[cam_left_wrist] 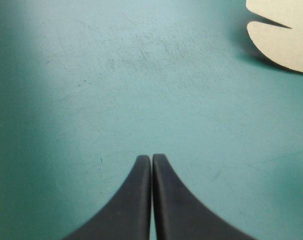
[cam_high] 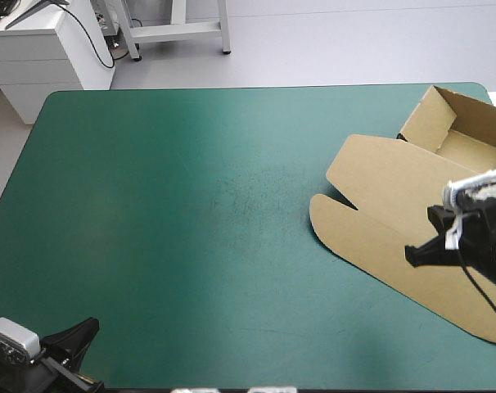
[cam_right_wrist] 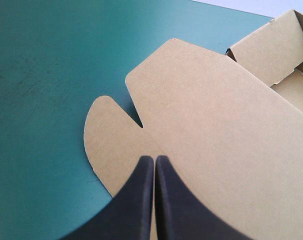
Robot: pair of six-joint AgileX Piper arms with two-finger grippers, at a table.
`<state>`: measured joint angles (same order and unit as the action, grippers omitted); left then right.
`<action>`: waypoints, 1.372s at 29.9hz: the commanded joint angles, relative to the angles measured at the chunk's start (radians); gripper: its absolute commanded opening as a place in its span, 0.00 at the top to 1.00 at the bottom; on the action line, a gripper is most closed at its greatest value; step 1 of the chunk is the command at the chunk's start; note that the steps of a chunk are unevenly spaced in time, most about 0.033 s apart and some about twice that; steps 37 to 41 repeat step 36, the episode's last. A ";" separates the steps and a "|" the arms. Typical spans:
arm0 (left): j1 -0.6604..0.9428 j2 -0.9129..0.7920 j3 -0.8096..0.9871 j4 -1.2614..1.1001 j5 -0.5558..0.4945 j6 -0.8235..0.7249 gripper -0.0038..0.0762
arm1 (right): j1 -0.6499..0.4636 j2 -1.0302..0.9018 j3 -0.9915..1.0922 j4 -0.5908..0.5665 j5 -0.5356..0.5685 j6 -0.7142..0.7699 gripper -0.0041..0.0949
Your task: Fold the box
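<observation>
- Teal-green cover lay over the bench (cam_high: pixel 191 205), bare except for the brown box (cam_high: pixel 379 196) at its right side, with the tray walls raised by the far right corner and the lid flat toward the near edge.
- Right claw (cam_right_wrist: pixel 154 159) hung over the lid near its rounded tab (cam_right_wrist: pixel 104 145), fingers pressed together, gripping nothing; it was not touching the lid.
- Left claw (cam_left_wrist: pixel 151 159) was likewise closed and empty at the near left corner, well apart from the box.
- Judged best: work the lid's creases gently, since the tray sat near the bench's edge and might slide.
- Count: one box, one tab seen, two claws.
</observation>
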<state>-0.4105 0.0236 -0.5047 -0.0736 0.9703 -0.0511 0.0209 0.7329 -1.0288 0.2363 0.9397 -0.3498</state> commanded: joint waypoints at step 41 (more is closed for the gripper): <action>-0.003 -0.049 -0.017 -0.021 -0.071 0.074 0.96 | 0.002 -0.774 0.584 0.023 -0.221 0.056 0.98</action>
